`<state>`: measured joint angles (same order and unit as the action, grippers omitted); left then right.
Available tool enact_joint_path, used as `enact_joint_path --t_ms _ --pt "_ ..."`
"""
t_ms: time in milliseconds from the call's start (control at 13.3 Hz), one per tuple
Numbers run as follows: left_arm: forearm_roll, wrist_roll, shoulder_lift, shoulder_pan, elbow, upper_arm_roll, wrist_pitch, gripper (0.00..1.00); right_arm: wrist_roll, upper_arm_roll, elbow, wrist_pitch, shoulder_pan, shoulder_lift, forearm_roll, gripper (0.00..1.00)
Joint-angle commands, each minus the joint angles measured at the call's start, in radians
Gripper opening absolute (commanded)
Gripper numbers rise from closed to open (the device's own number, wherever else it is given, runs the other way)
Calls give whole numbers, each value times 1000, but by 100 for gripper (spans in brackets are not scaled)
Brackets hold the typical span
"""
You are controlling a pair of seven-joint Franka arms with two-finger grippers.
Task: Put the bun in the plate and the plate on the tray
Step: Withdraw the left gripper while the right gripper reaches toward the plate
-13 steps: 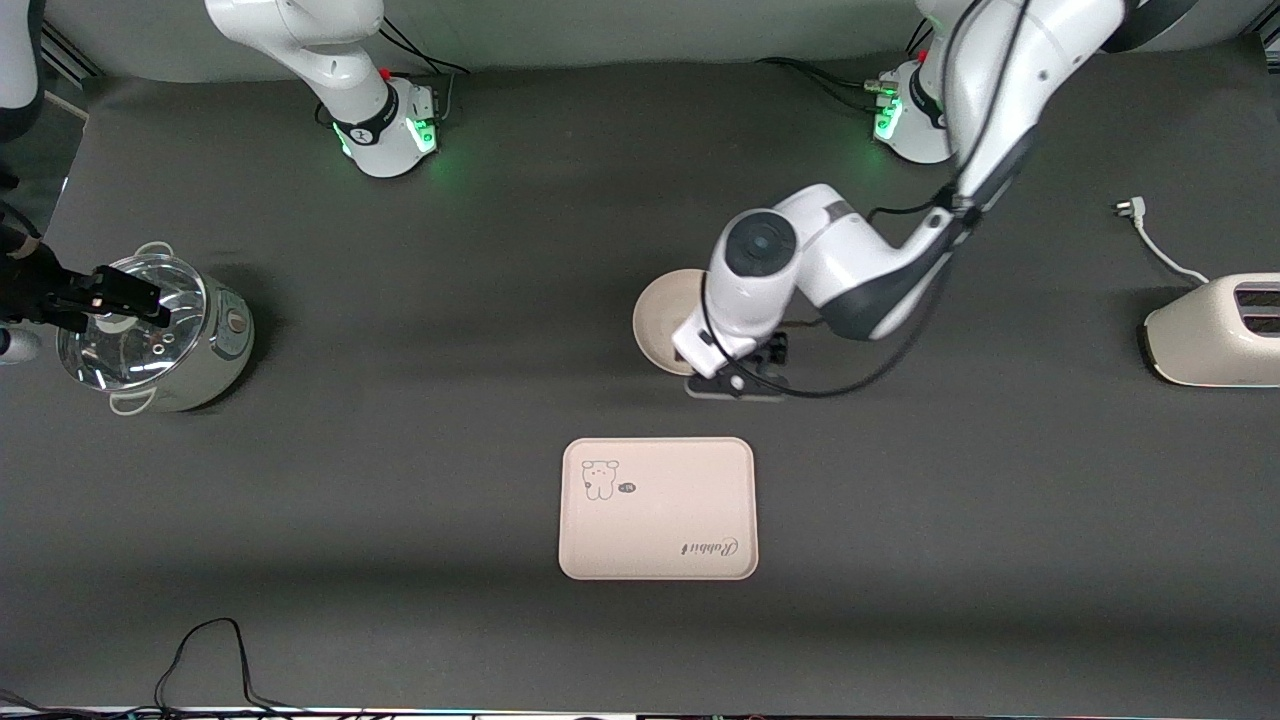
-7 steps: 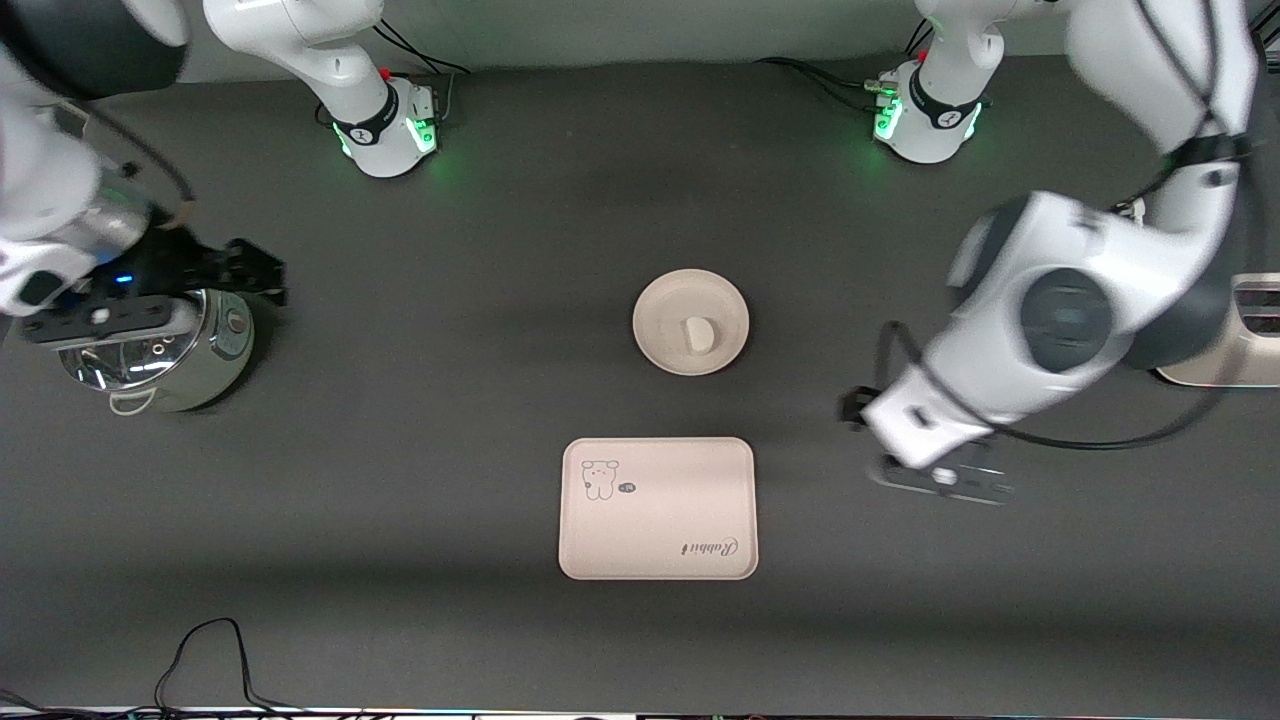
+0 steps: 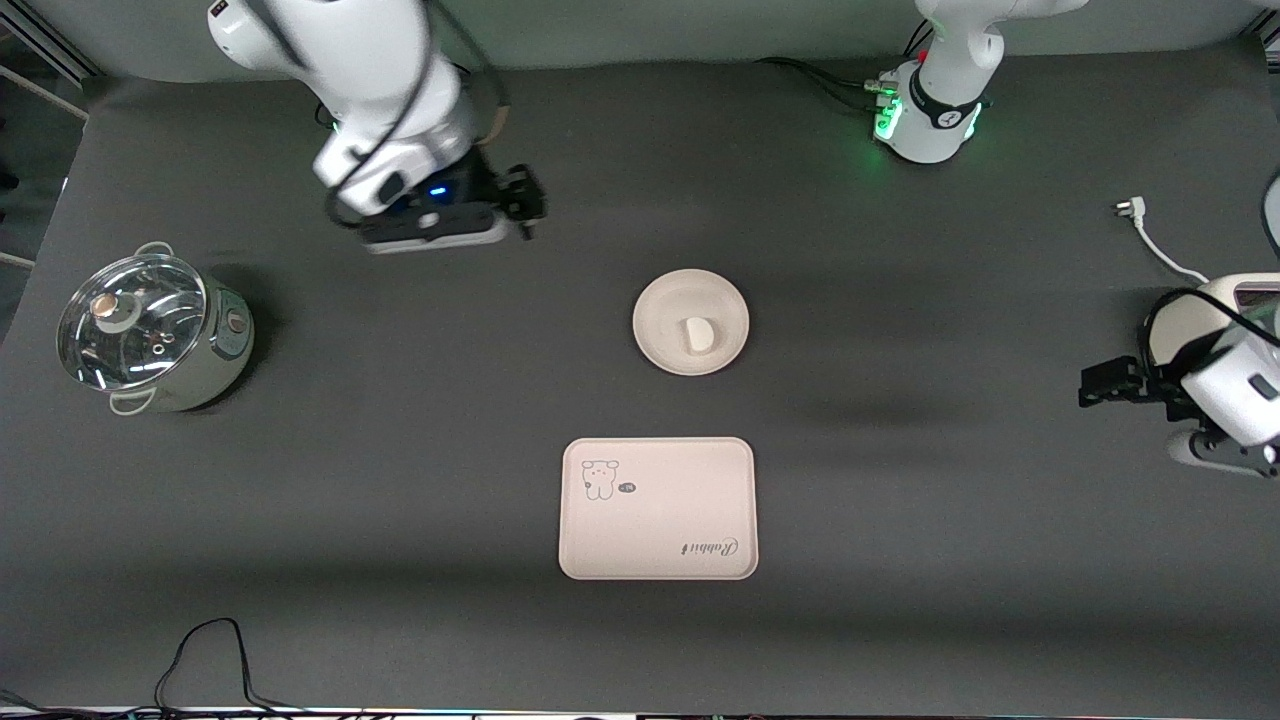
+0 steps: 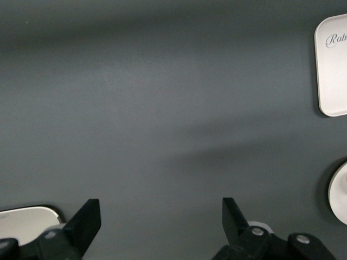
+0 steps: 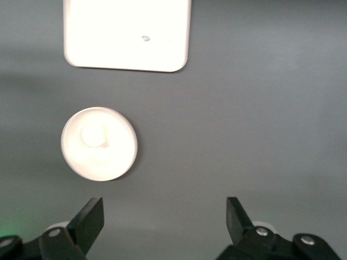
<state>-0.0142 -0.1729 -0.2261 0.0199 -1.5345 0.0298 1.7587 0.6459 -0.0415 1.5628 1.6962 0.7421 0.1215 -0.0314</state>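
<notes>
The bun [image 3: 698, 335] lies in the round cream plate [image 3: 664, 300] at the table's middle. The pinkish tray [image 3: 658, 508] with the bear drawing lies nearer the front camera than the plate, apart from it. My right gripper [image 3: 525, 205] is open and empty, up over bare table between its base and the plate. Its wrist view shows the plate [image 5: 116, 162], the bun [image 5: 93, 135] and the tray [image 5: 127, 32] past the open gripper [image 5: 164, 216]. My left gripper [image 3: 1100, 383] is open and empty, beside the toaster. Its wrist view shows the open gripper [image 4: 161, 216], the tray's corner [image 4: 332, 70] and the plate's edge [image 4: 340, 192].
A cream-white pot with a glass lid [image 3: 150, 335] stands at the right arm's end. A white toaster [image 3: 1215, 310] with its plug and cord [image 3: 1150, 240] stands at the left arm's end. A black cable [image 3: 200, 660] lies at the front edge.
The left arm has swung away from the plate to the toaster end, uncovering the bun in the plate. The right arm has moved from the pot toward the table's middle.
</notes>
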Motion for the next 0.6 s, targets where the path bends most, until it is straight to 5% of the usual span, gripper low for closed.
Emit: enact_joint_path --t_ms 0,225,525 --pt "6 70 189 -26 -243 -13 31 100 85 -14 -125 -1 68 111 -13 100" --pt "16 76 206 -26 -223 -15 -13 100 89 -9 -126 58 88 153 -77 100" --pt "19 82 214 -32 -214 -15 7 100 90 -14 87 277 88 120 -170 100"
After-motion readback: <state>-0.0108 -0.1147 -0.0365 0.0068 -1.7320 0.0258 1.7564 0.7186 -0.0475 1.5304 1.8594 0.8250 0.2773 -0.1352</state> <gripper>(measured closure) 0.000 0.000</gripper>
